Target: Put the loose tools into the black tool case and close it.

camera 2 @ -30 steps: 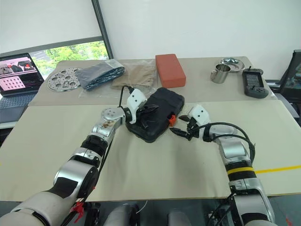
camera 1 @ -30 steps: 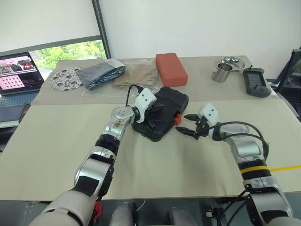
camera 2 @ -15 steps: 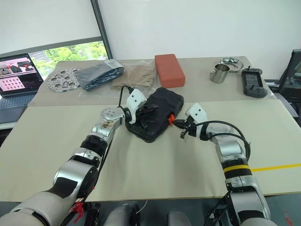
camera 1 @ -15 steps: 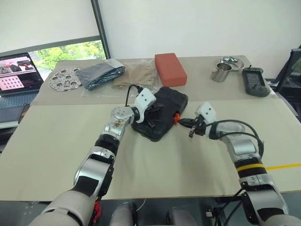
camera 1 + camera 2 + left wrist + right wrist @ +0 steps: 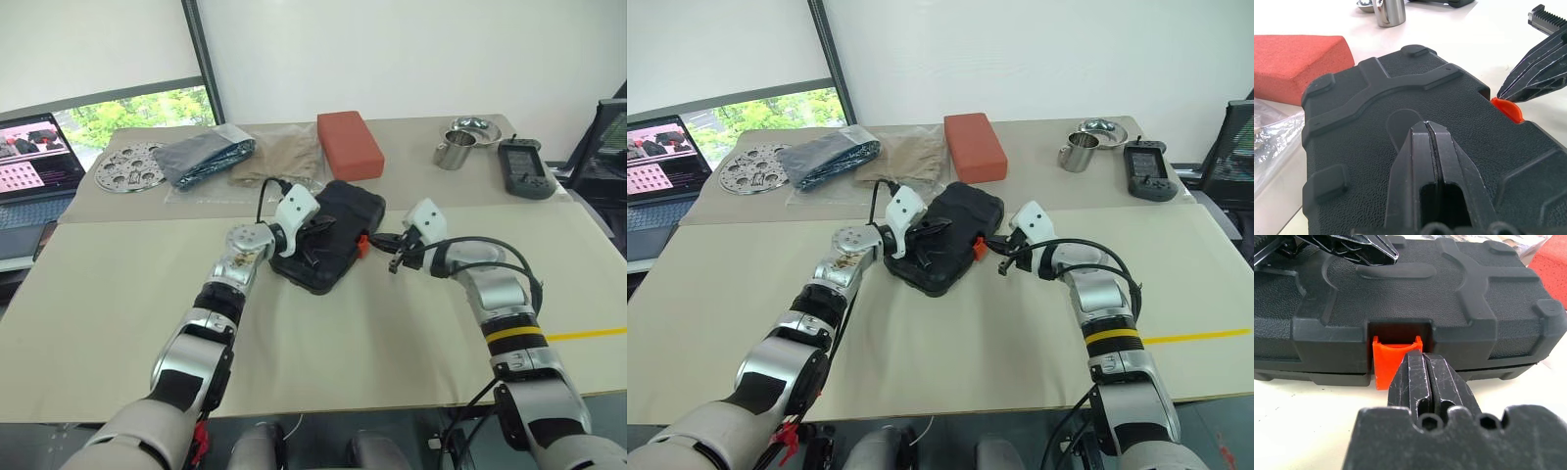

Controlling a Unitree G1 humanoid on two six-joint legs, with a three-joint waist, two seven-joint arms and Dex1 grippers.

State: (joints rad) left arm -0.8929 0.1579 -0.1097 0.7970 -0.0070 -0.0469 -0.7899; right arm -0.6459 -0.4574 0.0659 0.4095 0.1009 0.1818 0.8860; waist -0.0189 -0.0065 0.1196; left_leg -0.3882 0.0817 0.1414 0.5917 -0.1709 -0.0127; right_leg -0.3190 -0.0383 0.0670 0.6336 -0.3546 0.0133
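The black tool case (image 5: 343, 217) lies shut in the middle of the table, lid up. My left gripper (image 5: 1426, 125) is shut, its fingertips resting on the textured lid near the middle. My right gripper (image 5: 1413, 355) is also shut, and its tips are right at the small orange latch (image 5: 1385, 368) on the case's right-hand side (image 5: 361, 245); I cannot tell whether they touch it. In the left wrist view the right gripper's fingers (image 5: 1535, 63) point at that latch. The loose tools are out of view.
Behind the case lie a red-orange block (image 5: 350, 145), a tan cloth and plastic bags (image 5: 206, 157), and a perforated metal disc (image 5: 127, 166). A steel cup (image 5: 452, 154), a bowl (image 5: 475, 127) and a black handheld device (image 5: 520, 168) sit back right. A laptop (image 5: 34, 157) stands far left.
My right gripper has shut its fingers and moved a little in toward the case, up to the orange latch. The left gripper has stayed on the lid.
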